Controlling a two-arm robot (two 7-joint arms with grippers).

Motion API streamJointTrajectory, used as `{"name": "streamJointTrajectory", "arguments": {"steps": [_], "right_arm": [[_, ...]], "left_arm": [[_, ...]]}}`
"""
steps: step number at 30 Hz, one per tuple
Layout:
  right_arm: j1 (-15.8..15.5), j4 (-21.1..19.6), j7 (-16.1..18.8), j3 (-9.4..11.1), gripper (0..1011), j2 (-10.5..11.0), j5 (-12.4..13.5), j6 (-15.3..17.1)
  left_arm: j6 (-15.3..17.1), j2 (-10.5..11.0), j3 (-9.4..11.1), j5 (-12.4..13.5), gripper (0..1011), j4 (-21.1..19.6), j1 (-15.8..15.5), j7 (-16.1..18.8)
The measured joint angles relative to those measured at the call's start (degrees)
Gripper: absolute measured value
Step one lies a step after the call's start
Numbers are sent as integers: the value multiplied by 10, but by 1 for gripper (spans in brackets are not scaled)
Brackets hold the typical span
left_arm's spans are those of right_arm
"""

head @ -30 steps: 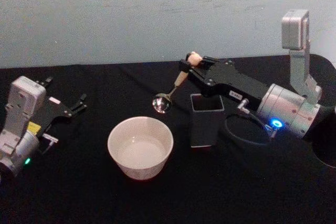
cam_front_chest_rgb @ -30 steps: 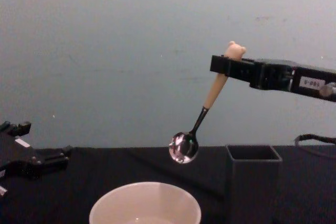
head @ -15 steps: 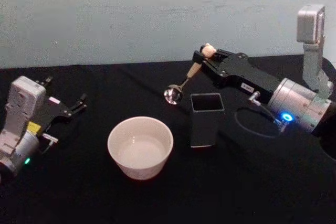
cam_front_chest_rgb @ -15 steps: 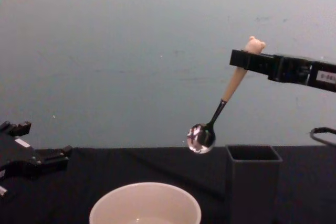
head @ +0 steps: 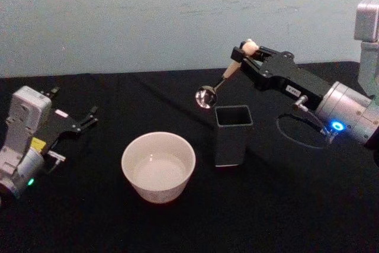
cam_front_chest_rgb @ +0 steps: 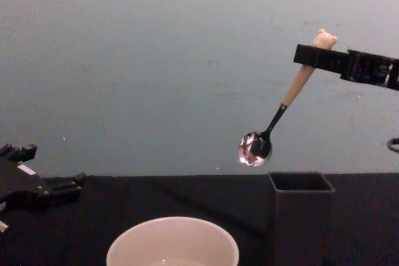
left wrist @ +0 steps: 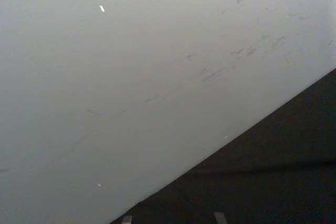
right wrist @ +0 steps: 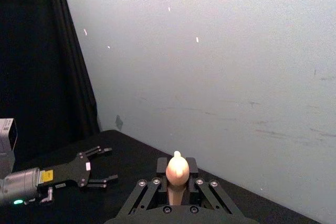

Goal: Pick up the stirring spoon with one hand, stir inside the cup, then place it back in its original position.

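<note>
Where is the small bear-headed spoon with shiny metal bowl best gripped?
High on the beige handle, just under the bear head, pinched from the sides as the right hand does: the spoon hangs tilted, bowl down and free.

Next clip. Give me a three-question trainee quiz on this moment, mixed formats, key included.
1. True or false: the stirring spoon hangs in the air, clear of the cup.
2. Which gripper holds the spoon, and by which part?
3. Fill in: the spoon's bowl hangs higher than the dark holder, just off its ___ side (robot's).
Key: 1 true. 2 The right gripper, jaws shut on the beige handle; the left gripper lies parked, open, at the table's left. 3 left.
</note>
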Motion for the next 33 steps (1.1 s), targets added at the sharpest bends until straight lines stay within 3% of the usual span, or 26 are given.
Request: {"name": "streamJointTrajectory", "arguments": {"steps": [33], "right_arm": [[-43, -25, 16, 36, 207, 58, 36, -16]], "left_arm": [[0, 0, 0, 0, 1001, 0, 0, 0]]}}
